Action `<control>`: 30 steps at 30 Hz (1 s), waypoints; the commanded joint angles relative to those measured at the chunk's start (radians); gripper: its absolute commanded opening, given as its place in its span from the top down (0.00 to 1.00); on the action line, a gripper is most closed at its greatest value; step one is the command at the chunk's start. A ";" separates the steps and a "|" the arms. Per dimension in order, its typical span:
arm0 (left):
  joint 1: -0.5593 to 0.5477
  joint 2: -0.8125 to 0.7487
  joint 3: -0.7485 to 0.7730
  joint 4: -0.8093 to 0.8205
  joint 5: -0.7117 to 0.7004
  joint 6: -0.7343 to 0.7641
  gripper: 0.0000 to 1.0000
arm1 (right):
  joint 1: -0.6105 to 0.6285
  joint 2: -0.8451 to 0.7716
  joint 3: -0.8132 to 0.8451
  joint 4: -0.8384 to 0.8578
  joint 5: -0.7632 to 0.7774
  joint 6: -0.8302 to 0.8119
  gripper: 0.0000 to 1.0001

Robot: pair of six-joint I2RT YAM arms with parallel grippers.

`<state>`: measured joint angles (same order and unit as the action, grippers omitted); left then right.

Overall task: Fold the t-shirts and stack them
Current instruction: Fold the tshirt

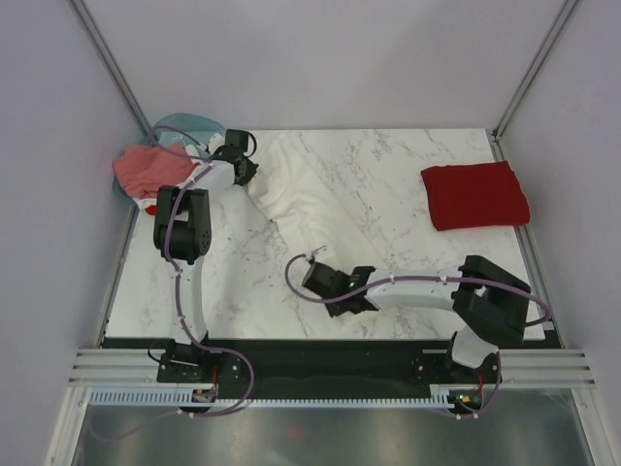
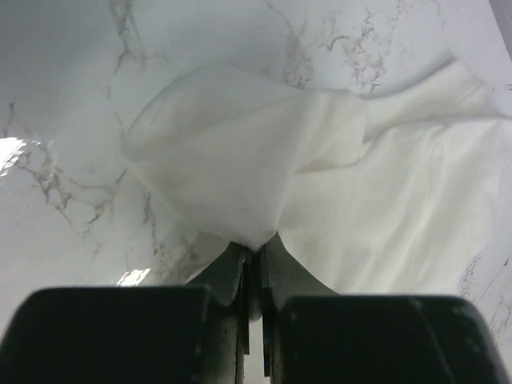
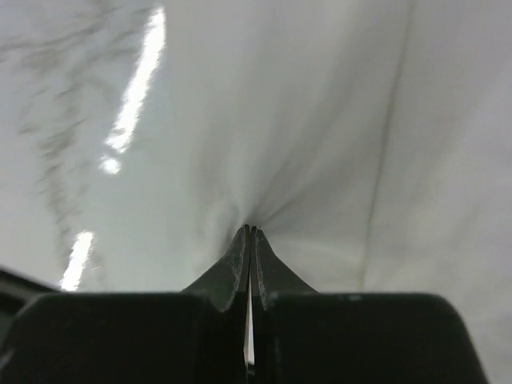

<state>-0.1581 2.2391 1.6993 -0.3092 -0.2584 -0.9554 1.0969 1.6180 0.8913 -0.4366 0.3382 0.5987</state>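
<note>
Two tight pinches on white t-shirt: left gripper far end, right gripper near.

Bright, even overhead light; shadows soft.
We note glare streaks on the marble table in the right wrist view; the white t-shirt blurs there; top view sharp.

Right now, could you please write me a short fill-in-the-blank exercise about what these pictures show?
On the table, the folded dark red t-shirt lies on the ____ side.
The left gripper and right gripper both have jaws ____ on the white t-shirt.
The pinkish-red t-shirt sits ____ the teal basket.
Missing words: right; shut; in.
</note>
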 commanded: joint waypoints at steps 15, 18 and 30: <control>-0.058 0.194 0.276 0.030 0.200 0.167 0.98 | -0.130 0.037 0.409 -0.051 -0.315 -0.146 0.47; -0.073 0.234 0.328 0.033 0.248 0.142 0.98 | -0.261 0.043 0.420 -0.013 -0.294 -0.168 0.47; -0.118 0.349 0.539 0.030 0.220 0.207 0.76 | -0.528 0.080 0.245 0.229 -0.404 -0.085 0.49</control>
<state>-0.2890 2.5805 2.1880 -0.2893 -0.0452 -0.8074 0.5526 1.7065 1.1561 -0.2905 -0.0212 0.4957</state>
